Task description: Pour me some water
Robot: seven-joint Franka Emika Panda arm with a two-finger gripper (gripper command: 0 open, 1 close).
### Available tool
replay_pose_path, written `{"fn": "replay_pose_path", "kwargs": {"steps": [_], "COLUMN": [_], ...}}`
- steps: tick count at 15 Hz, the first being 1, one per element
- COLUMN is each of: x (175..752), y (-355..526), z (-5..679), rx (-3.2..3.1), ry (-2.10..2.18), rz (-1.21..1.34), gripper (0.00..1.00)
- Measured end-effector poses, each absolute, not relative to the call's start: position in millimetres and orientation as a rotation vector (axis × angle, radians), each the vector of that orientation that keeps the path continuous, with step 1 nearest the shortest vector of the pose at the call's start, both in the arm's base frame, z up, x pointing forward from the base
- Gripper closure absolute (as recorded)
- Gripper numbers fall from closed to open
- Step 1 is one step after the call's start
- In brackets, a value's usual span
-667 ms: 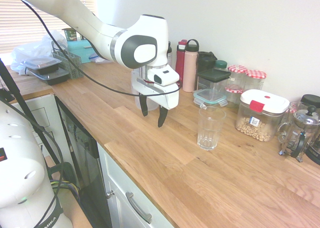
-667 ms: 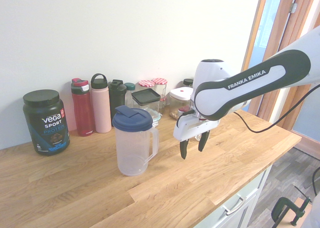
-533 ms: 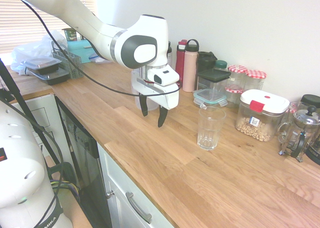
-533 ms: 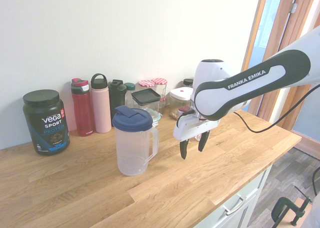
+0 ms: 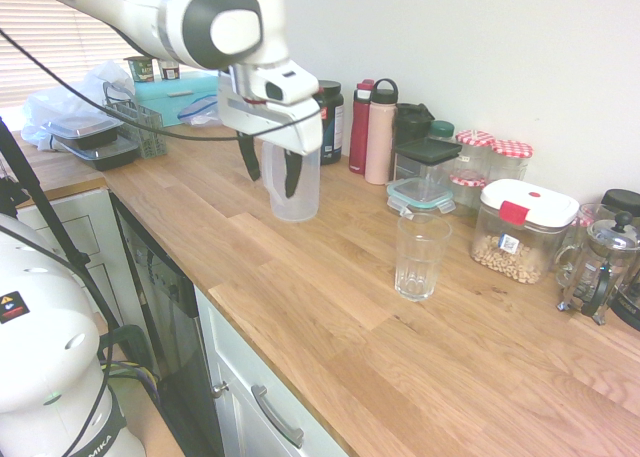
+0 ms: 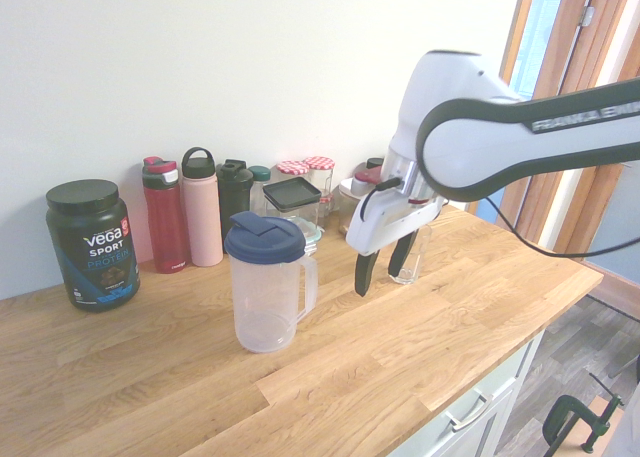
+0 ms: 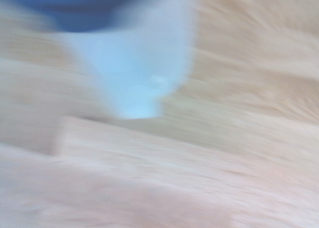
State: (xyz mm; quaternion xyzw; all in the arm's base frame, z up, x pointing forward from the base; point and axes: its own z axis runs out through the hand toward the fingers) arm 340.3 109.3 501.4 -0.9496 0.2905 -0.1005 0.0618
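**Open Fingers Rise Beside Pitcher as Pour Awaits**

A robot's fingers (image 6: 366,273), spread apart and holding nothing, have lifted above a wooden surface (image 6: 180,397) in a kitchen, moving toward 11 o'clock in the first exterior view over the past half second. The lidded pitcher (image 6: 264,302) stands upright and has not shifted; in the second exterior view the fingers hang near its 3 o'clock side, where its handle (image 6: 309,287) points. The drinking glass (image 5: 420,262), also unmoved, stands upright at the pitcher's 4 o'clock in the first exterior view, well apart from it. The higher position probably offers room to line up with the handle, but the pitcher has yet to be grasped. Whether it contains water cannot be told.
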Motion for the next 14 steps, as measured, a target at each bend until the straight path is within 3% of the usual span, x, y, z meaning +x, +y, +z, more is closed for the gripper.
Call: {"fn": "replay_pose_path", "kwargs": {"steps": [7,8,14], "x": [367.8,376.1,410.1], "y": [162.5,163.0,166.5], "z": [476.2,469.2,452.4], "rx": [-2.857,-2.859,-2.860], "ry": [0.710,0.717,0.722], "rz": [-0.545,-0.555,-0.553], "gripper": [0.00,1.00,1.00]}}
